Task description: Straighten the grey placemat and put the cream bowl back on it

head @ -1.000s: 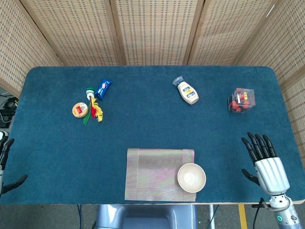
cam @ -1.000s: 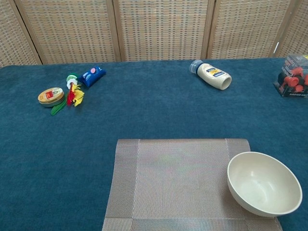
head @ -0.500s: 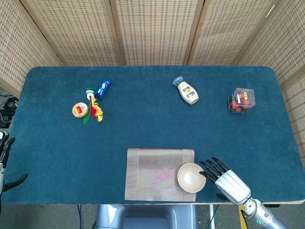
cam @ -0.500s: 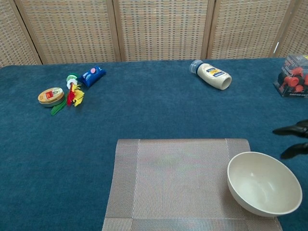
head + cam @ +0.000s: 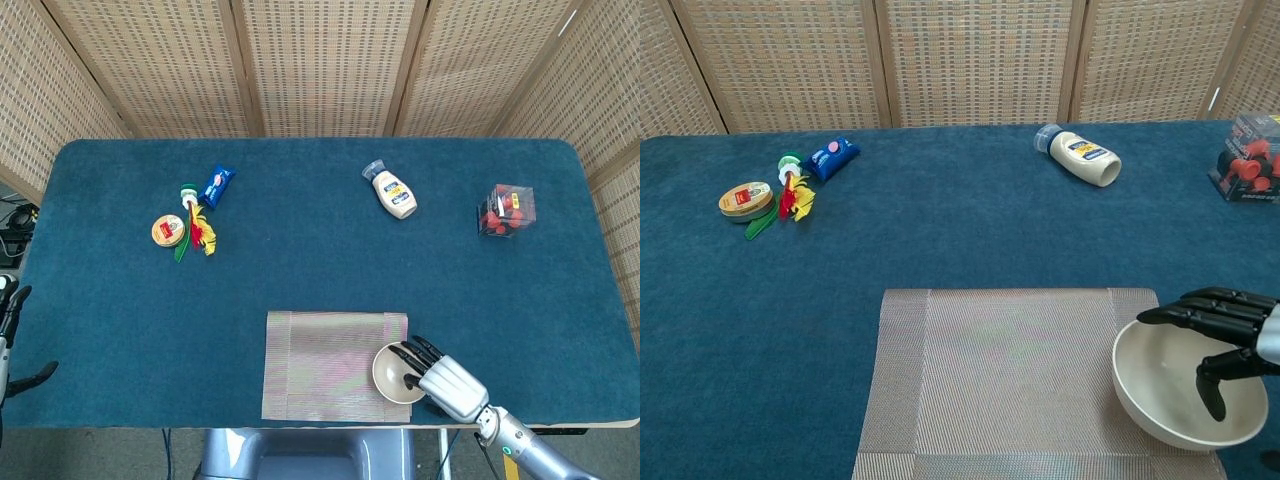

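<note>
Here my right hand (image 5: 1230,335) is down at the cream bowl (image 5: 1165,385), fingers half-closed at its rim; the bowl lies straddling the grey placemat's (image 5: 1010,385) right edge; my left hand (image 5: 12,340) waits well apart at the table's far left.

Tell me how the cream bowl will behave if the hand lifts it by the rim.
The round cream bowl looks rigid, so it should keep its shape. Its smooth glossy wall may slip in a rim pinch. It straddles the edge of the grey woven placemat, so it could rock as the right hand takes hold.
</note>
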Robot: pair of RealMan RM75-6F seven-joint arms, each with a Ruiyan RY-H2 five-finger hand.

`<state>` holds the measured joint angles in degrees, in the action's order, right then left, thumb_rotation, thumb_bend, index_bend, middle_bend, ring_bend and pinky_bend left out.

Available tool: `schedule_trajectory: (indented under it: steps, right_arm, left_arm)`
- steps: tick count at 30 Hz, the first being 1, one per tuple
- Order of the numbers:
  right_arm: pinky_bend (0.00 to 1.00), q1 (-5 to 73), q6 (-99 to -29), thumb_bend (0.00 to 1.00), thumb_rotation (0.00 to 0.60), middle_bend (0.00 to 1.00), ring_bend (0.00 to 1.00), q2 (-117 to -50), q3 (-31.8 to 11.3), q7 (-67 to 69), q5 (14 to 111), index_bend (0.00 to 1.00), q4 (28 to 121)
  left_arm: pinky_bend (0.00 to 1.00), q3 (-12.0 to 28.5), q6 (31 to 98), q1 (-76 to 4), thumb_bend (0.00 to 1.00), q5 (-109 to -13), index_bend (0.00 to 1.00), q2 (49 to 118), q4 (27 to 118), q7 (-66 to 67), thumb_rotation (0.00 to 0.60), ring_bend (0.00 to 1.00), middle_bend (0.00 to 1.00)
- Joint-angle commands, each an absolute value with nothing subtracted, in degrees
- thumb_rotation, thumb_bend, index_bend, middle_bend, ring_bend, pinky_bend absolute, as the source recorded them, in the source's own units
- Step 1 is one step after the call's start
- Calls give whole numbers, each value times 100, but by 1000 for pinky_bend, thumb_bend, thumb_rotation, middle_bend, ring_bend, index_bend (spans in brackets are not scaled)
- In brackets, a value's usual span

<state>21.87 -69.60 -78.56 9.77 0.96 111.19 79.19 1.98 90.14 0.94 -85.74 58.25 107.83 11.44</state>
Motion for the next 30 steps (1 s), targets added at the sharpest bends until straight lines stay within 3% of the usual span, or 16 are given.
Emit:
schedule_trajectory:
  steps: [1, 8, 15, 24, 30]
  right_arm:
    - [0, 2232, -7057, 571, 600, 0, 0, -7985, 956, 250, 11116, 653, 7793]
    - [0, 2296, -7528, 596, 600, 2, 0, -8051, 720, 823, 10985, 719, 7810]
    - [0, 2569, -7562, 599, 600, 13, 0, -7782, -38, 1037, 10266, 728, 7955]
    - [0, 3034, -5907, 599, 600, 0, 0, -7875, -971, 169, 8009, 730, 7538]
    - [0, 3194, -5393, 599, 600, 0, 0, -8187, -1268, -670, 6787, 730, 7338]
  left_arm:
    - [0, 200, 9021, 94, 0, -8576, 0, 5821, 10780, 1130, 600, 0, 0]
    - [0, 198, 9026, 95, 0, -8573, 0, 5802, 10782, 1090, 600, 0, 0]
    - [0, 185, 9036, 98, 0, -8594, 0, 5790, 10787, 1063, 600, 0, 0]
    - [0, 164, 9015, 90, 0, -8623, 0, 5771, 10804, 997, 600, 0, 0]
    - [0, 166, 8996, 81, 0, -8605, 0, 5747, 10795, 935, 600, 0, 0]
